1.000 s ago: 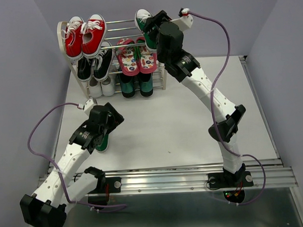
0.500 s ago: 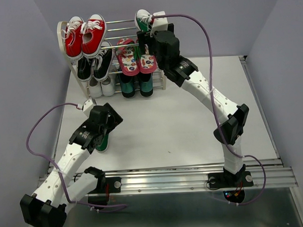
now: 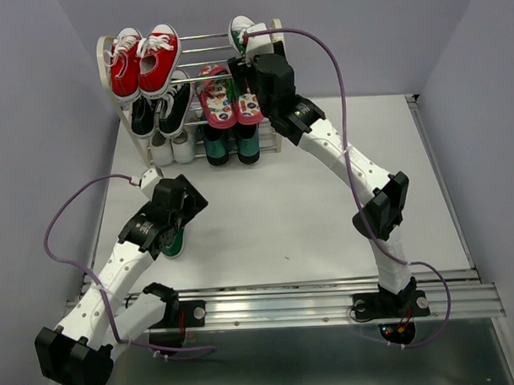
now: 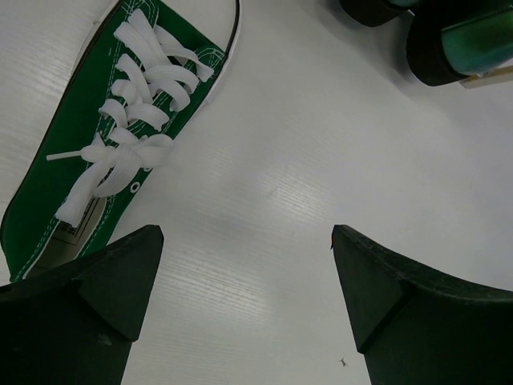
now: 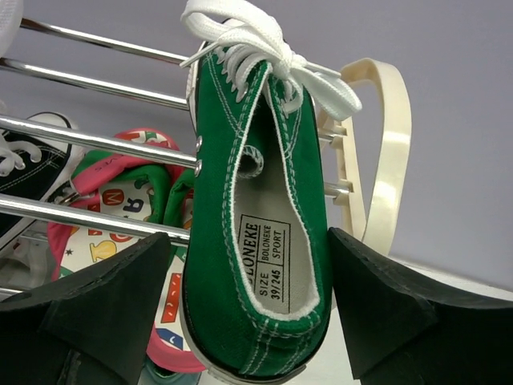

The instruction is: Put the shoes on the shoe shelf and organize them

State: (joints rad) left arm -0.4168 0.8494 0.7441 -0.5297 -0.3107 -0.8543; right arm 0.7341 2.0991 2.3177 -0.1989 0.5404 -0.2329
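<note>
Swinging left since a second ago, my right arm is crowding the top tier of the shoe shelf (image 5: 396, 152). My right gripper (image 5: 248, 237) is bracketing the heel of one green sneaker (image 5: 256, 160) lying on the top rods at the right end. I cannot tell whether it is clamping or slack. I judge I am placing this shoe. Next I need a firm grip on the heel to straighten the shoe on the rods. The toe is pointing toward the back wall, long axis crossing the rods. My left gripper (image 4: 247, 233) is hanging spread beside the other green sneaker (image 4: 120, 136) on the table (image 4: 321, 160).

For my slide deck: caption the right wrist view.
Right jaws flank a green sneaker perched on the shoe shelf.
</note>
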